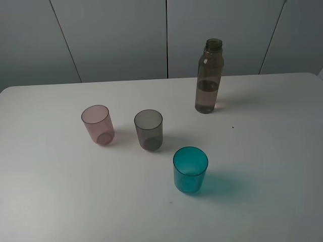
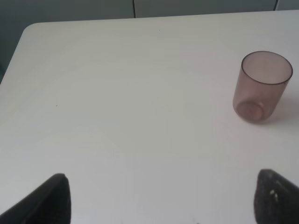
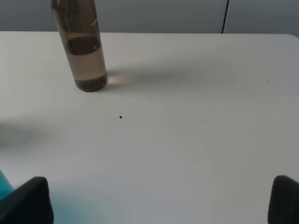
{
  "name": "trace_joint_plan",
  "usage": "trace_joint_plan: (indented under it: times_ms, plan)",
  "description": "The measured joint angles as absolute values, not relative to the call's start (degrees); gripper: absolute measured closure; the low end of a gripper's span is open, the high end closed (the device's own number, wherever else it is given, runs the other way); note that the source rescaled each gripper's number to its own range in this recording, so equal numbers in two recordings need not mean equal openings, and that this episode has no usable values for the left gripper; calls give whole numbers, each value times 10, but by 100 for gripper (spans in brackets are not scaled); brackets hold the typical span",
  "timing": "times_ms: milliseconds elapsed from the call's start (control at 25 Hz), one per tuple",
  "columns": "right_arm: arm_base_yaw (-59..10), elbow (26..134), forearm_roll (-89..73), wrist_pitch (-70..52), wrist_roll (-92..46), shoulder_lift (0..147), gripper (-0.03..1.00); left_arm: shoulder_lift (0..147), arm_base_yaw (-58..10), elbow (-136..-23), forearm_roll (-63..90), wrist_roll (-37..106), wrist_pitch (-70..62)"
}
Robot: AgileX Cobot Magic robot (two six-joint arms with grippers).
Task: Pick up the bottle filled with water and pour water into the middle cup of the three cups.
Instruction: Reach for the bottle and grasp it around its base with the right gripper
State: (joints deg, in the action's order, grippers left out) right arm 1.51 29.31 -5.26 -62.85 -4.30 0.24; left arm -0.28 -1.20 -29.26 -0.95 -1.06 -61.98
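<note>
The smoky-brown bottle (image 1: 209, 75) stands upright and uncapped at the back of the white table (image 1: 262, 151), about a third full of water. It also shows in the right wrist view (image 3: 82, 46). In front of it stand the pink cup (image 1: 97, 124), the middle smoky grey cup (image 1: 149, 129) and the teal-blue cup (image 1: 191, 169), all upright. The pink cup shows in the left wrist view (image 2: 261, 86). Neither arm appears in the exterior high view. My left gripper (image 2: 161, 200) is open and empty, well short of the pink cup. My right gripper (image 3: 159, 200) is open and empty, well short of the bottle.
A grey panelled wall (image 1: 126, 35) runs behind the table's back edge. A small dark speck (image 1: 232, 127) lies on the table right of the bottle. A sliver of the teal-blue cup (image 3: 4, 184) shows in the right wrist view.
</note>
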Motion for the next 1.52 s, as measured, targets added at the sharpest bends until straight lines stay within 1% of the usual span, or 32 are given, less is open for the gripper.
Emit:
trace_joint_plan:
  times_ms: [1520]
  plan:
    - [15,293,-53,-629,-43,2,-3,-3,-12,-293,-9,-12,-620]
